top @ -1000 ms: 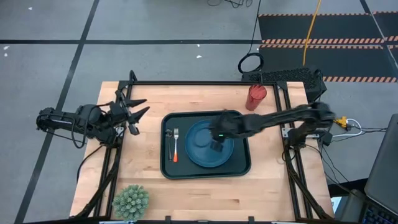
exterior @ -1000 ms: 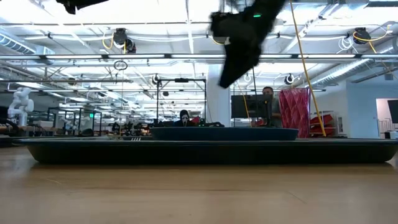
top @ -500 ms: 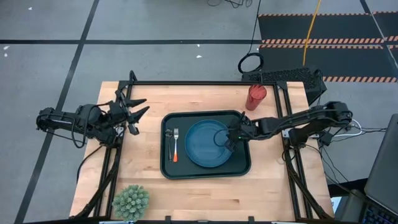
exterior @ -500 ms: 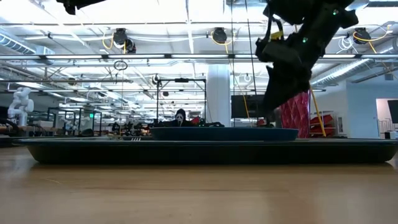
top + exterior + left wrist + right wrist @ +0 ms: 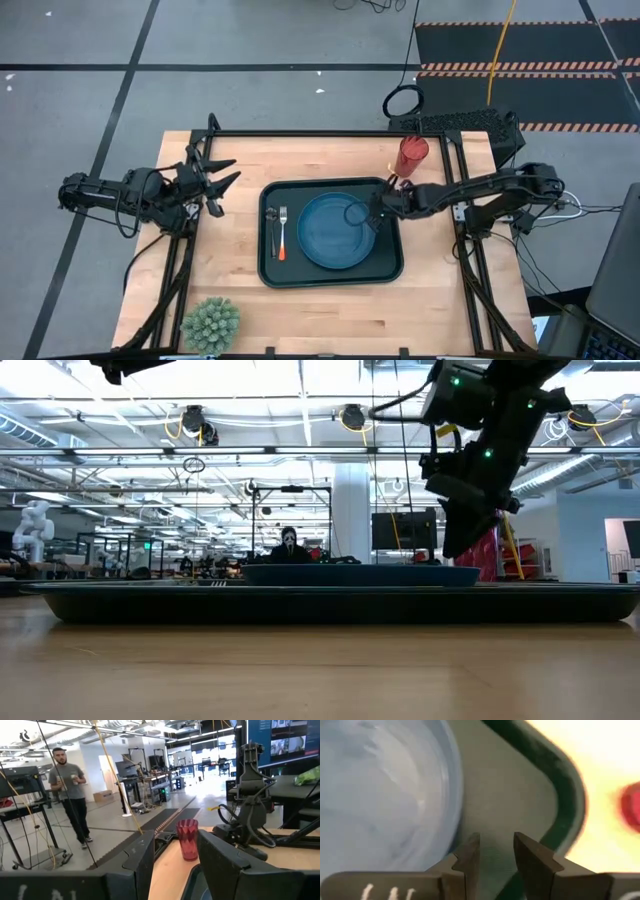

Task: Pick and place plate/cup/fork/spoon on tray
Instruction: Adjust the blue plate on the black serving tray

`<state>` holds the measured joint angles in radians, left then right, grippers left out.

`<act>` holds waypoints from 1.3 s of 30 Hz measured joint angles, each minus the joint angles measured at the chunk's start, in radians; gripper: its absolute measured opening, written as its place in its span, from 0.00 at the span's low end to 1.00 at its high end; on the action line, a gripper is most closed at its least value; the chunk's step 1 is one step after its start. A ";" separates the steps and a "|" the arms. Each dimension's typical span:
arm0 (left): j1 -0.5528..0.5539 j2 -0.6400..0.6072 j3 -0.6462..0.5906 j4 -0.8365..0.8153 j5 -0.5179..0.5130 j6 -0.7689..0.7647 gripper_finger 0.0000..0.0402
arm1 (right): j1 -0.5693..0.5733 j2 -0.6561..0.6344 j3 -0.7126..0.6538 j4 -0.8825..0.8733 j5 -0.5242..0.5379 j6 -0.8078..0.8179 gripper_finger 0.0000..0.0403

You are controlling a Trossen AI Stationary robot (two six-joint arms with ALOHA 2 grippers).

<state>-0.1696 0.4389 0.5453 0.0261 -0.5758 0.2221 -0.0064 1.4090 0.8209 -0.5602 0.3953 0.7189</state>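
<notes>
Right claw point(image 5: 375, 212): we are hovering it empty, fingers a narrow gap apart, over the tray point(image 5: 330, 275) edge beside the blue plate point(image 5: 335, 235) | cup point(image 5: 411, 156): standing off-tray at the table's far right | we are aiming to square up and grip its ribbed wall mid-height | left claw point(image 5: 213, 178): waiting open.

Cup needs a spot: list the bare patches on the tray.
Tray: bare strip along its near rim, below plate; narrow strip right of plate, under right pincer. Crowded at left: spoon, fork. Cup stands off-tray.
</notes>
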 joint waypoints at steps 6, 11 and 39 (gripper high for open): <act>0.000 0.000 0.000 -0.001 0.000 -0.016 0.38 | -0.007 0.013 -0.045 0.037 -0.046 0.015 0.28; 0.000 0.000 0.000 -0.002 0.000 -0.016 0.38 | 0.005 0.042 -0.065 0.039 -0.057 0.029 0.28; 0.000 0.000 0.001 -0.005 0.002 -0.017 0.38 | 0.008 0.050 -0.065 0.237 -0.106 -0.025 0.28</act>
<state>-0.1696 0.4389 0.5461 0.0216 -0.5743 0.2055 0.0017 1.4593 0.7555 -0.3233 0.2891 0.6940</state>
